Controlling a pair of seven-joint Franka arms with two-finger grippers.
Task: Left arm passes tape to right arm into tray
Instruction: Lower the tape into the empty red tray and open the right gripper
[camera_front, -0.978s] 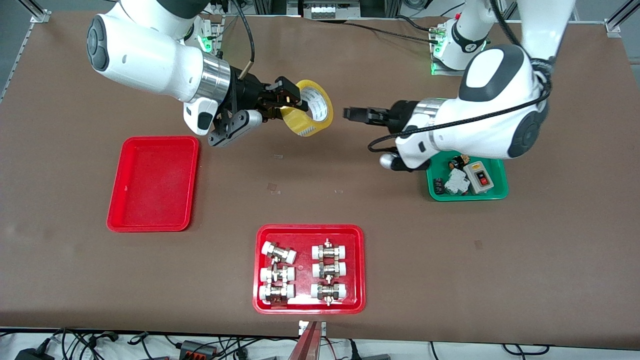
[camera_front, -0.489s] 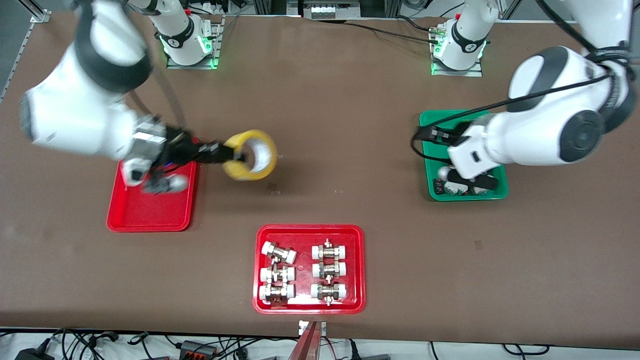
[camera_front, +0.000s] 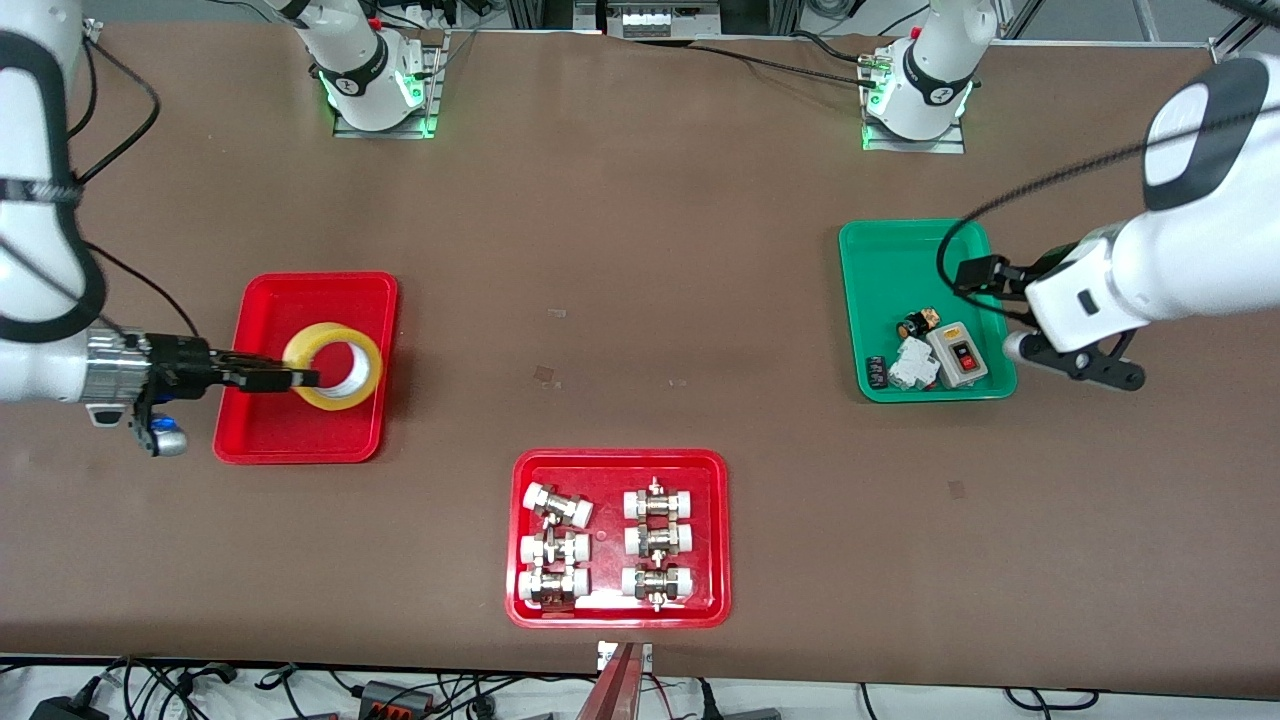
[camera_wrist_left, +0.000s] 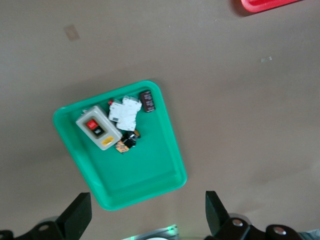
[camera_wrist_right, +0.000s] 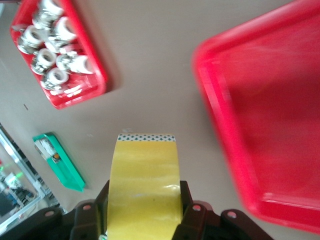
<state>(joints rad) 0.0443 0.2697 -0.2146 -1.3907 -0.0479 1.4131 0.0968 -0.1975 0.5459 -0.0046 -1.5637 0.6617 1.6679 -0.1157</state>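
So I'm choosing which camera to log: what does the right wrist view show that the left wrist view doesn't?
Only the right wrist view: the right gripper shut on the tape, beside the plain red tray, plus the fittings tray.
Only the left wrist view: the open left gripper above the green tray's contents, including a switch box.
Both: the green tray and brown table.
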